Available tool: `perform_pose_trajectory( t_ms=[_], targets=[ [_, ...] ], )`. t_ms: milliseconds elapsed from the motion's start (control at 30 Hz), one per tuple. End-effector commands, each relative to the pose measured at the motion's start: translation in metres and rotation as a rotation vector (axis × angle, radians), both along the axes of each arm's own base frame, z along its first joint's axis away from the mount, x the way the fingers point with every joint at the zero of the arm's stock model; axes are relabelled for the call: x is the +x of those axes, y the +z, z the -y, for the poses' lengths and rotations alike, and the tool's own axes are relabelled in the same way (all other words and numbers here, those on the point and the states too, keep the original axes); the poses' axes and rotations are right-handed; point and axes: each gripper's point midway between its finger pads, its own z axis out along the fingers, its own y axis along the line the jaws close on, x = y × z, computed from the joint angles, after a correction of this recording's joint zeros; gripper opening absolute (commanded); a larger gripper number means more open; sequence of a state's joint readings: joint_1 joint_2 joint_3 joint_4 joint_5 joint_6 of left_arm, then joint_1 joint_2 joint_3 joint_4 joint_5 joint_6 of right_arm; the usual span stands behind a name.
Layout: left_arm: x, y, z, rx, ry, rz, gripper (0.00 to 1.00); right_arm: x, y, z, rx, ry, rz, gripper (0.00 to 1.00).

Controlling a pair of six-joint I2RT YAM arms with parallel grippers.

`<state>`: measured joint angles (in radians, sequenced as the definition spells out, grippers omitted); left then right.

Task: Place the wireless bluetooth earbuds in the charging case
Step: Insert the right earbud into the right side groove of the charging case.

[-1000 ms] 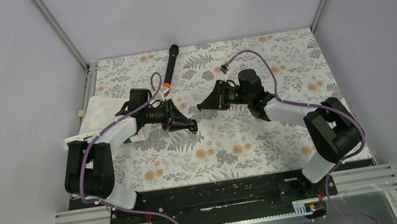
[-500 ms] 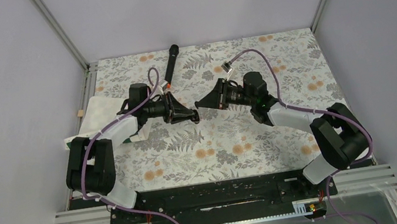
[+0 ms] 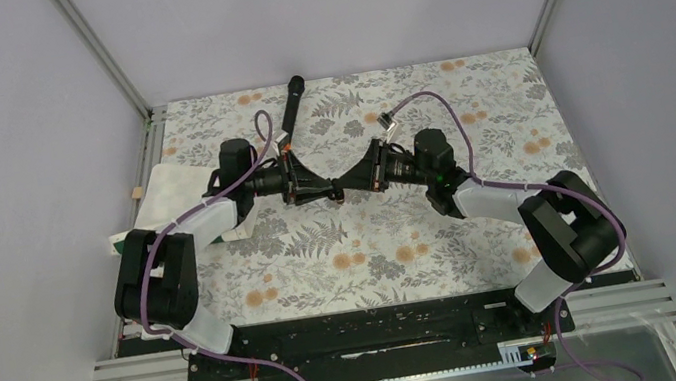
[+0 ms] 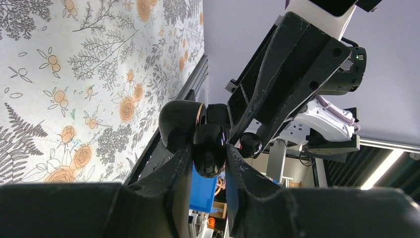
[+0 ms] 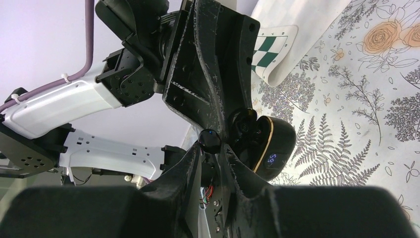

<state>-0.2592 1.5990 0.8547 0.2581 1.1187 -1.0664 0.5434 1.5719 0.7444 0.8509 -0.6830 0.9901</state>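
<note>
Right now the floral-patterned desk (image 3: 502, 95) carries only side items: a white folded mat with a green chequered patch (image 3: 162, 191) at its left edge and a slim black microphone with an orange ring (image 3: 288, 117) near its far edge. My two arms meet tip to tip in the air over the middle of the desk, a little toward the far edge.

My left claw (image 4: 209, 161) is clamped narrow around the glossy black pebble-shaped charging case (image 5: 270, 146), whose gold-rimmed lid is swung back and whose small lit display faces the right wrist camera. My right claw (image 5: 212, 151) pinches one tiny black earbud (image 5: 210, 140) just beside the mouth of the case.

I judge the task about midway. The case is lifted and presented and one earbud is at the threshold, but it is not yet seated.

I cannot find the other earbud with any certainty. A dark rounded shape sits inside the case, and I cannot tell whether it is a seated earbud or an empty pocket. From above, the claws hide the earbud and all but a small part of the case.
</note>
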Motion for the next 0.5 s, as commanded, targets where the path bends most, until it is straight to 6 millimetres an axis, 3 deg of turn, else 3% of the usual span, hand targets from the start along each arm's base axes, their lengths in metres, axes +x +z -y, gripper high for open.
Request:
perform_pose_trajectory(
  t_ms=[0, 467],
  targets=[
    [-0.006, 0.010, 0.002, -0.040, -0.047, 0.050, 0.00, -0.003, 0.016, -0.004, 0.020, 0.024, 0.079, 0.08],
    [-0.018, 0.017, 0.008, -0.070, -0.117, 0.065, 0.00, 0.000, 0.012, -0.004, 0.012, 0.018, 0.097, 0.09]
  ],
)
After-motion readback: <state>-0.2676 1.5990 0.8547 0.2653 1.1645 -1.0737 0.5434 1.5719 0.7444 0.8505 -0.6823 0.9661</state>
